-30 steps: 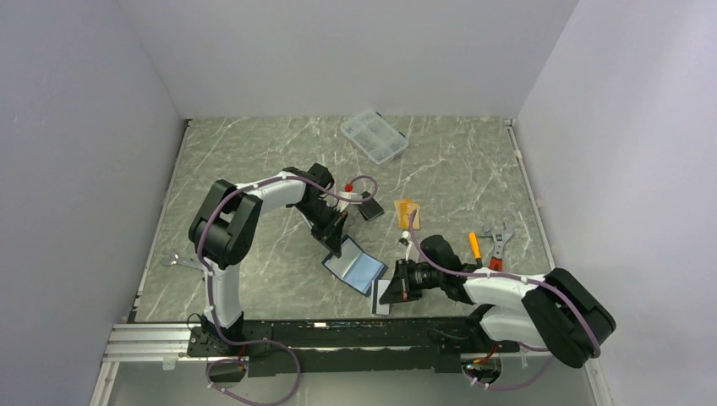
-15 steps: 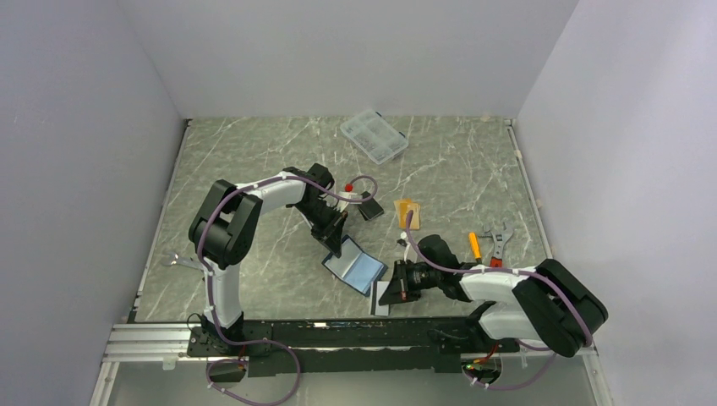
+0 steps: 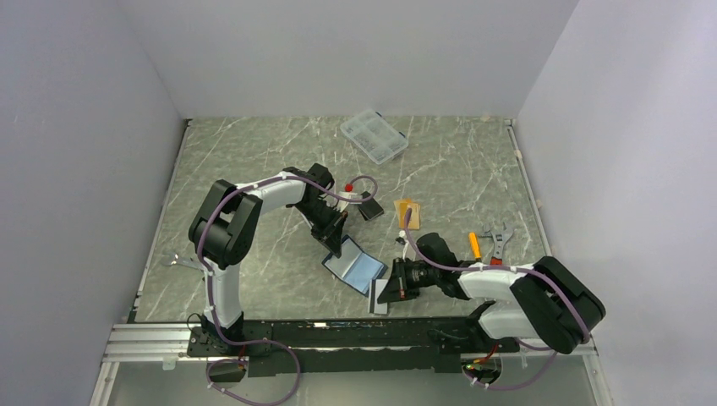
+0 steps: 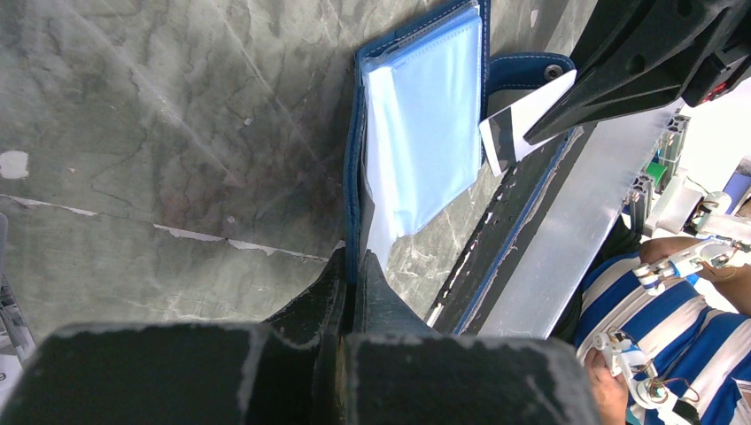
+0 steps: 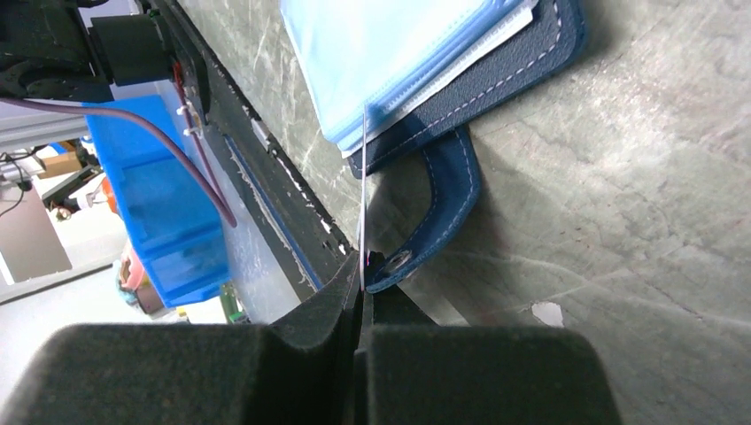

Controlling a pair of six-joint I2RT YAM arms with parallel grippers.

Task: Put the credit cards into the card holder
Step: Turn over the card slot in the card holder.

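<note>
Open card holder [image 3: 362,269], left tool [image 3: 336,244] on its edge, right tool [image 3: 385,290] gripping card [image 3: 378,299]

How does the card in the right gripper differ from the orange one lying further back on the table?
The gripped card is pale with a dark stripe; the orange card is orange-gold. The gripped card is pinched by the right gripper, its far end at the open card holder; the orange card lies flat, untouched. Both are thin rectangles.

Right gripper [image 3: 387,289]: shifted slightly left, toward card holder [image 3: 359,268].
Credit card [image 3: 378,299], pinched in it: carried along, brought nearer holder's edge.
Right arm elbow [image 3: 554,309]: drawn leftward and slightly up-table.
</note>
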